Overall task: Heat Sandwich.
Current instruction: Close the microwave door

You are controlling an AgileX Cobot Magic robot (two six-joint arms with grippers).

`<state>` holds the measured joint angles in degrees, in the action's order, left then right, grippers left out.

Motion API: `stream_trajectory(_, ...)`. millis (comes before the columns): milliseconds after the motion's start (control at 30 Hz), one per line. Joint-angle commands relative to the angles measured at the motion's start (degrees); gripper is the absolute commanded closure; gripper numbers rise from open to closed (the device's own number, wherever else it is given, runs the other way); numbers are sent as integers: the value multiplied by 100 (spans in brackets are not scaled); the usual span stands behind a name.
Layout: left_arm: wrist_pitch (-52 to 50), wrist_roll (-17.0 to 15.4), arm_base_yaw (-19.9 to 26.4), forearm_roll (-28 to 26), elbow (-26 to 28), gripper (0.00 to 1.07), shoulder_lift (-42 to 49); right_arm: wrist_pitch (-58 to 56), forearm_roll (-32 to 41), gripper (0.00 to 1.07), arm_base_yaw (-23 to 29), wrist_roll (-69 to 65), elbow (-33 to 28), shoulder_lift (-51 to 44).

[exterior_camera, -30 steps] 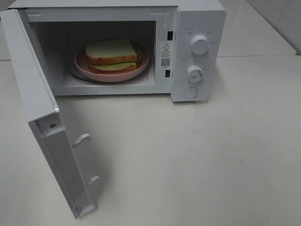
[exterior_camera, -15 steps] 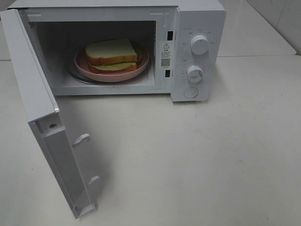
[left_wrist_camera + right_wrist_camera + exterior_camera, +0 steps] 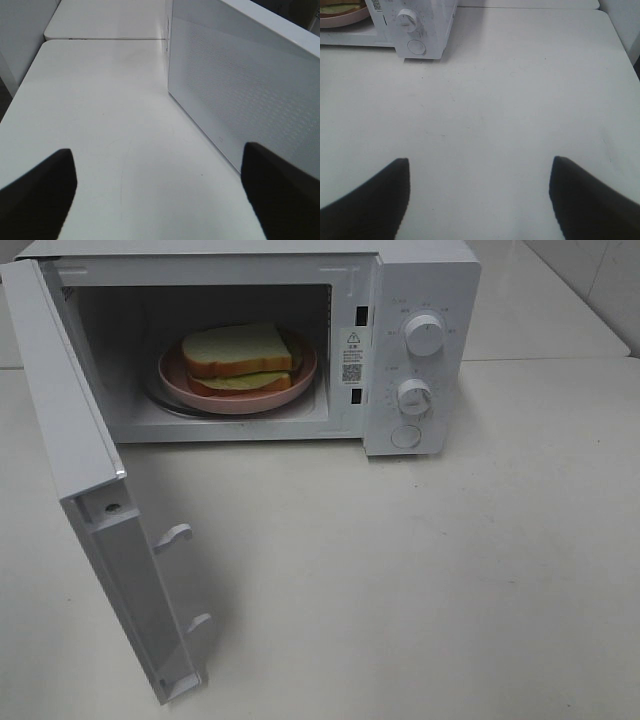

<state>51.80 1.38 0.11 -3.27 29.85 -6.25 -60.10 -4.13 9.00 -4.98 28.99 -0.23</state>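
The sandwich, two white bread slices with brown crust and pale green filling, lies on a pink plate inside the open white microwave. The door stands swung out to the left. Neither arm shows in the exterior high view. In the left wrist view my left gripper is open over bare table, with the door's outer face close beside it. My right gripper is open and empty above the table, well in front of the microwave's control panel. An edge of the sandwich and plate shows there.
The control panel carries two round knobs and a round button below them. Two latch hooks stick out of the door's inner edge. The white table stretches in front of and to the right of the microwave.
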Motion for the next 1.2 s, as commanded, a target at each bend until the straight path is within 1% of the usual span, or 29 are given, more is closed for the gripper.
stream_trajectory(33, -390, -17, -11, 6, 40, 36, -206, 69, 17, 32, -34, -11, -6, -149)
stream_trajectory(133, -625, -17, -11, 6, 40, 47, -510, 69, 17, 32, -34, -11, -6, -149)
stream_trajectory(167, -768, -17, -11, 6, 40, 54, -751, 69, 17, 32, -34, -11, -6, -149)
stream_trajectory(200, -768, -17, -11, 6, 40, 54, -751, 69, 17, 32, -34, -11, -6, -149)
stream_trajectory(267, -945, -17, -11, 17, 23, 62, -997, 69, 17, 32, -34, -11, -6, -149)
stream_trajectory(300, -1060, -17, -11, 17, 0, 67, -1134, 69, 17, 32, -34, -11, -6, -149)
stream_trajectory(333, -1352, -17, -11, 17, -86, 77, -1392, 69, 17, 32, -34, -11, -6, -149)
stream_trajectory(367, -1352, -17, -11, 17, -86, 77, -1392, 69, 17, 32, -34, -11, -6, -149)
stream_trajectory(433, -1627, -17, -11, 17, -166, 88, -1684, 69, 17, 32, -34, -11, -6, -149)
stream_trajectory(467, -1896, -17, -11, 17, -235, 97, -1942, 69, 17, 32, -34, -11, -6, -149)
stream_trajectory(500, -2034, -17, -11, 17, -269, 101, -2086, 69, 17, 32, -34, -11, -6, -149)
stream_trajectory(533, -2034, -17, -11, 17, -269, 101, -2086, 69, 17, 32, -34, -11, -6, -149)
stream_trajectory(600, -2372, -17, -11, 17, -338, 107, -2332, 69, 17, 32, -34, -11, -6, -149)
stream_trajectory(667, -2962, -17, -11, 17, -458, 107, -2710, 69, 17, 32, -34, -11, -6, -149)
stream_trajectory(700, -2962, -17, -11, 17, -458, 107, -2710, 69, 17, 32, -34, -11, -6, -149)
stream_trajectory(733, -3214, -11, -11, 17, -521, 107, -2836, 69, 17, 32, -34, -11, -6, -149)
stream_trajectory(800, -3925, -11, -11, 17, -699, 107, -3146, 69, 17, 32, -34, -11, -6, -149)
stream_trajectory(833, -3925, -11, -11, 17, -699, 107, -3146, 69, 17, 32, -34, -11, -6, -149)
stream_trajectory(900, -4412, -11, -11, 17, -814, 107, -3386, 69, 17, 32, -34, -11, -6, -149)
stream_trajectory(933, -4836, -17, -11, 17, -900, 107, -3604, 69, 17, 32, -34, -11, -6, -149)
stream_trajectory(1000, -5031, -17, -11, 17, -928, 107, -3730, 69, 17, 32, -34, -11, -6, -149)
stream_trajectory(1033, -5271, -17, -11, 17, -957, 107, -3862, 69, 17, 32, -34, -11, -6, -149)
stream_trajectory(1067, -5730, -17, -11, 17, -980, 107, -4114, 69, 17, 32, -34, -11, -6, -149)
stream_trajectory(1167, -6079, -23, -11, 17, -985, 107, -4395, 69, 17, 32, -34, -11, -6, -149)
stream_trajectory(1200, -6423, -23, -11, 17, -985, 107, -4710, 69, 17, 32, -34, -11, -6, -149)
